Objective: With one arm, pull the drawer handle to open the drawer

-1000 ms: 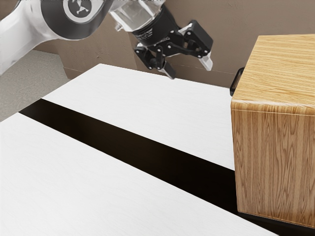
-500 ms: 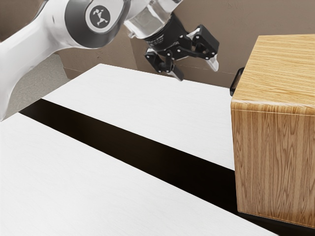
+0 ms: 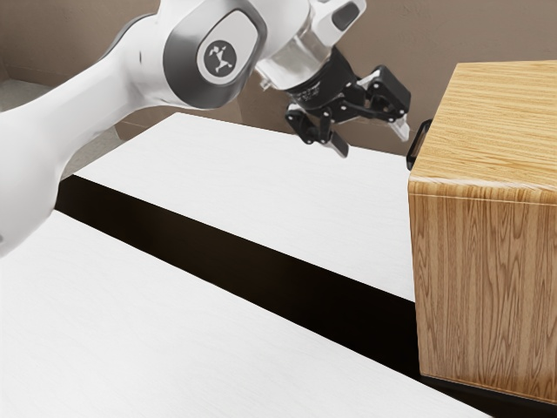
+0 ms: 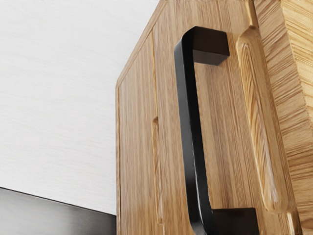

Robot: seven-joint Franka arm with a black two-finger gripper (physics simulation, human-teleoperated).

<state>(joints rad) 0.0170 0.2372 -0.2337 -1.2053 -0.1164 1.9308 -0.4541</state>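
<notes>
A light oak cabinet [image 3: 487, 226] stands on the table at the exterior view's right. Its black bar handle [image 3: 419, 143] juts from the far front face, toward the arm. In the wrist view the handle [image 4: 188, 127] runs along the drawer front [image 4: 220, 122], close ahead of my hand, and the drawer sits flush in the cabinet. My black gripper [image 3: 370, 139] hangs open above the white tabletop, just short of the handle, one fingertip [image 3: 401, 129] nearly at it and the other finger [image 3: 338, 146] lower. Nothing is between the fingers.
The white table [image 3: 244, 192] has a wide black strip [image 3: 226, 261] running across it. A brown wall [image 3: 435, 35] rises behind the table. The arm's white links [image 3: 130, 96] span the exterior view's upper left.
My arm has swung toward the exterior view's right, carrying the open gripper from mid-table to just beside the handle. The cabinet has not moved.
</notes>
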